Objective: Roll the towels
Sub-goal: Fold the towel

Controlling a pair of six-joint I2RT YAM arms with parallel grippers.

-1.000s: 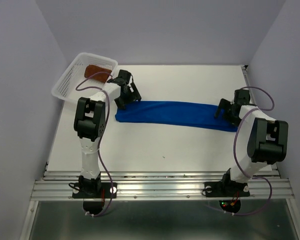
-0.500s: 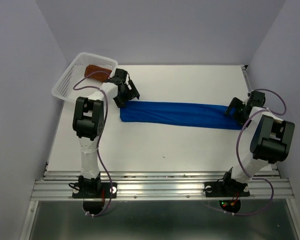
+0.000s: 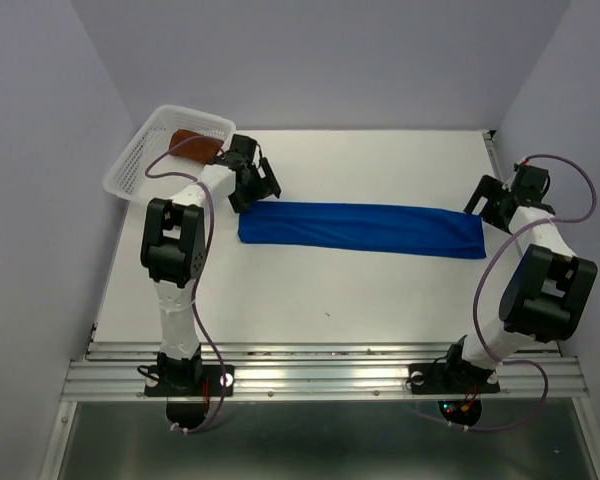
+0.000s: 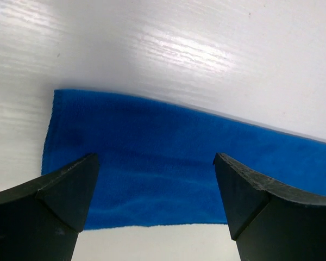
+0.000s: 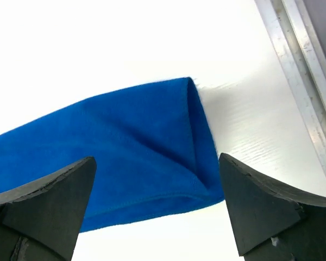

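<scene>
The royal blue towel (image 3: pixel 360 228) lies flat as a long strip across the middle of the table. My left gripper (image 3: pixel 260 190) is open and empty just beyond the towel's left end; the left wrist view shows that end (image 4: pixel 152 163) below the spread jaws (image 4: pixel 155 163). My right gripper (image 3: pixel 488 207) is open and empty just past the towel's right end; the right wrist view shows the folded right end (image 5: pixel 152 147) between its jaws (image 5: pixel 156 163). The rust-brown towel (image 3: pixel 193 143) lies in the white mesh basket (image 3: pixel 130 165) at the far left.
The basket overhangs the table's far left corner, close behind my left arm. A metal rail (image 5: pixel 301 70) runs along the table's right edge beside my right gripper. Purple walls close in the table on three sides.
The right gripper has moved off the towel's right end and drawn back to the right and away. The towel now lies straighter and shifted right. The left gripper backed off slightly.
</scene>
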